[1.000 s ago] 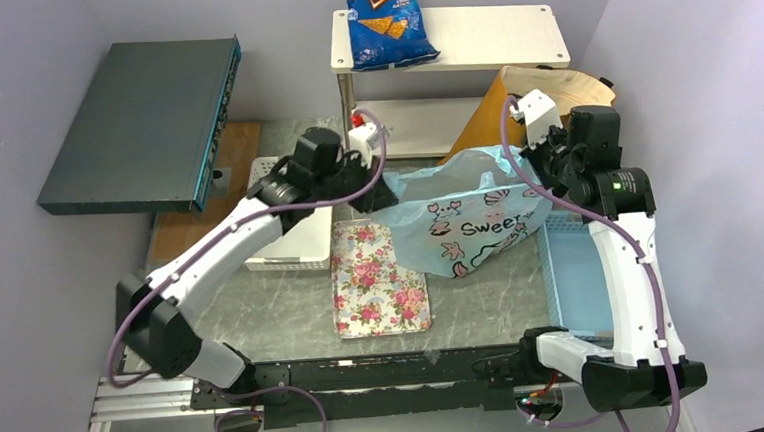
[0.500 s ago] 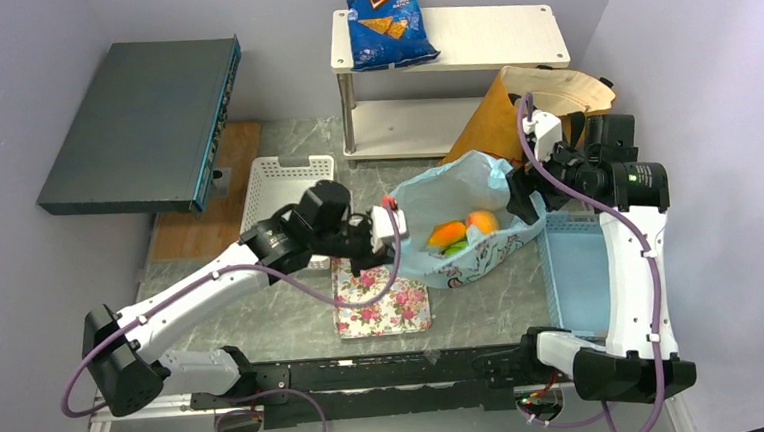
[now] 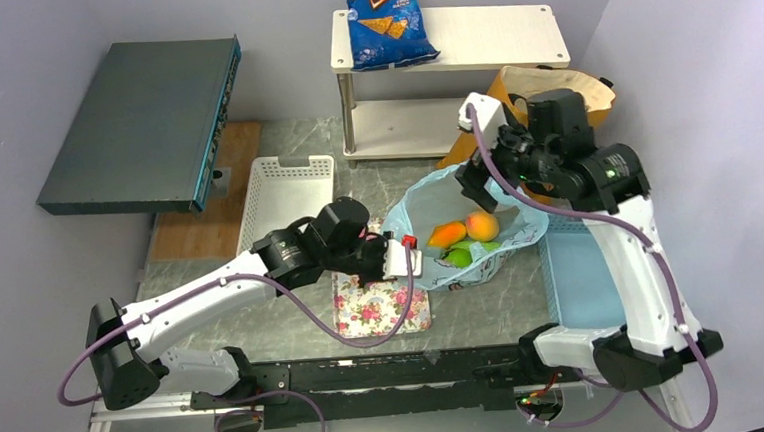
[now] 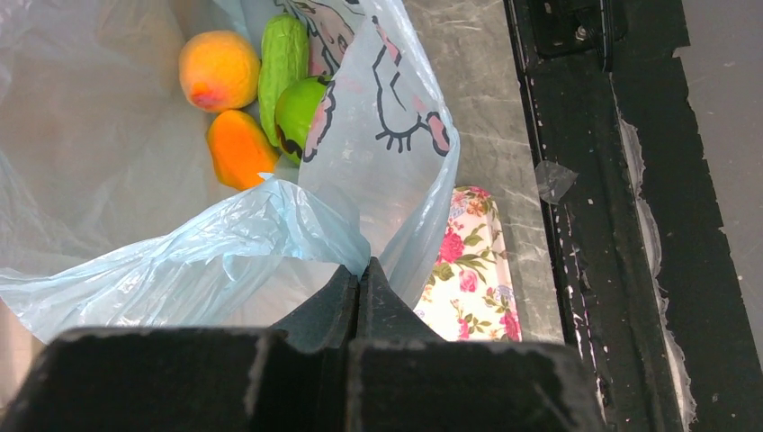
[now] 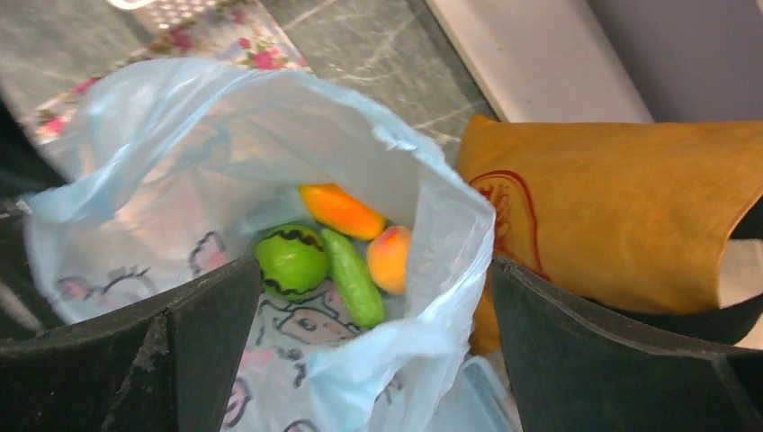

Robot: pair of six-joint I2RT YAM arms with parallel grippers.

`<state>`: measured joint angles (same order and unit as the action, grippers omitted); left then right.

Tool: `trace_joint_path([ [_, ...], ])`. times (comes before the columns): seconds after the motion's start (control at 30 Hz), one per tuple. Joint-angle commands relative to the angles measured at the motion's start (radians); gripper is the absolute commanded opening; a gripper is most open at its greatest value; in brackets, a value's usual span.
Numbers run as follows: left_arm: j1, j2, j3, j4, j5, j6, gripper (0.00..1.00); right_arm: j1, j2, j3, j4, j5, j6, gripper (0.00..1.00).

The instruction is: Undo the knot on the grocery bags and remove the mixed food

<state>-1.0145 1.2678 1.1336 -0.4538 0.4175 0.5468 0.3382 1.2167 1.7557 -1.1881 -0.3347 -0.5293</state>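
**Left hand (image 4: 360, 270) pinched on the bag rim, right hand (image 5: 373, 270) spread wide above it**

Two hands are at work. The left one has its fingers pressed fully together on a fold of the light-blue plastic bag (image 4: 135, 270), gripping the rim at about 8 o'clock on the bag's mouth in the top view. The right one stands as wide open as it goes at about 12 o'clock on that mouth, holding nothing. The far rim of the bag lies between its fingers, but whether a finger touches the plastic I cannot tell.

Two grocery bags are on the table. The plastic bag lies at the middle with its mouth gaping, and one orange-tan tote (image 5: 630, 207) stands just beside it at 1 o'clock.

Four pieces of food lie together in the plastic bag's bottom: one green round fruit (image 5: 290, 261), one long green vegetable (image 5: 353, 277), one orange mango (image 5: 342, 210) and one orange round fruit (image 5: 389, 258).

One floral tray (image 3: 374, 307) lies at the bag's 7 o'clock, partly under the left hand. One white basket (image 3: 281, 187) sits at 9 o'clock and one blue bin (image 3: 572, 274) at 4 o'clock. One Doritos bag (image 3: 383, 21) rests on the shelf (image 3: 487, 34) at 12 o'clock.
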Motion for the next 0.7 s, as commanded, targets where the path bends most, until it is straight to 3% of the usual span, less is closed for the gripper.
trace_joint_path([
  [0.0,-0.033,-0.033,-0.019,0.000,-0.051,0.076,0.00,0.070,0.090,-0.011,0.124,0.273,0.003,1.00],
  [0.17,-0.046,-0.056,-0.059,-0.014,-0.082,0.078,0.00,0.076,0.138,-0.117,0.045,0.361,-0.066,1.00],
  [0.33,-0.118,-0.123,-0.196,-0.013,-0.161,0.206,0.01,0.074,-0.021,-0.395,0.099,0.499,-0.144,0.95],
  [0.4,-0.141,-0.146,-0.262,0.023,-0.189,0.228,0.03,0.069,-0.059,-0.427,0.075,0.504,-0.151,0.68],
  [0.5,-0.147,-0.126,-0.315,0.098,-0.255,0.208,0.01,0.065,-0.062,-0.401,0.069,0.464,-0.104,0.00],
  [0.67,-0.069,0.040,-0.196,0.210,-0.403,0.111,0.00,0.002,0.044,-0.187,0.187,0.418,0.000,0.00],
])
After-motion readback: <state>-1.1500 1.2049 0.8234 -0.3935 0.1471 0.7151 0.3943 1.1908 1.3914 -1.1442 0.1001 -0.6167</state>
